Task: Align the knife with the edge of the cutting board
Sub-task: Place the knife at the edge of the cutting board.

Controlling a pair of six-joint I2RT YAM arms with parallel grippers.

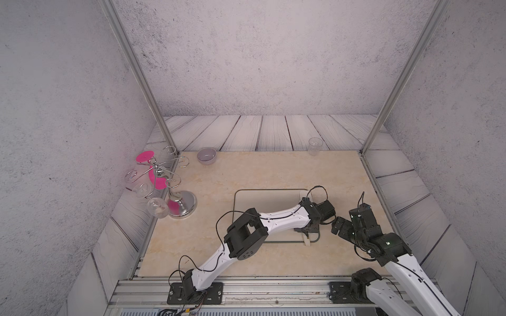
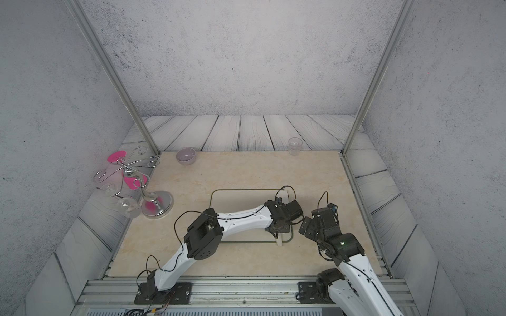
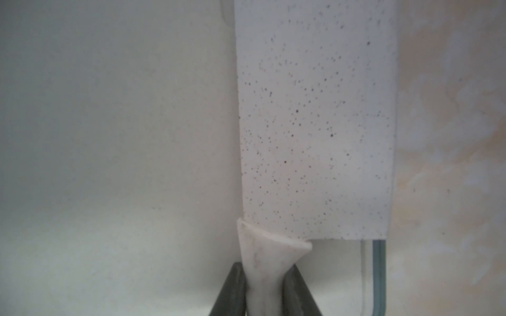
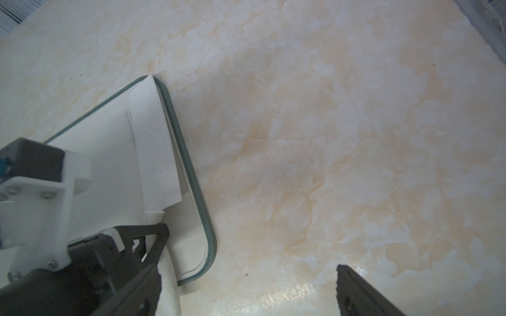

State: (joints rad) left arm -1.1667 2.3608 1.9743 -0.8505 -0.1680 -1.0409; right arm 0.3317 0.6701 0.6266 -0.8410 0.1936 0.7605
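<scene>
The beige cutting board [image 1: 262,202] [image 2: 235,202] with its green rim [image 4: 191,177] lies flat on the marble tabletop. The cream speckled knife [image 3: 315,123] [image 4: 154,142] lies on it along the right-hand edge. Its blade covers the rim in the left wrist view, and its handle end [image 1: 308,242] sticks out over the near edge. My left gripper [image 3: 264,290] [image 1: 309,231] is shut on the knife's handle. My right gripper [image 4: 246,290] [image 1: 338,224] hangs open over bare tabletop just right of the board, holding nothing.
A chrome glass rack [image 1: 164,186] with pink and clear glasses stands at the left. A grey bowl [image 1: 206,156] and a clear cup [image 1: 315,146] sit along the back edge. Two metal frame posts rise at the table's back corners.
</scene>
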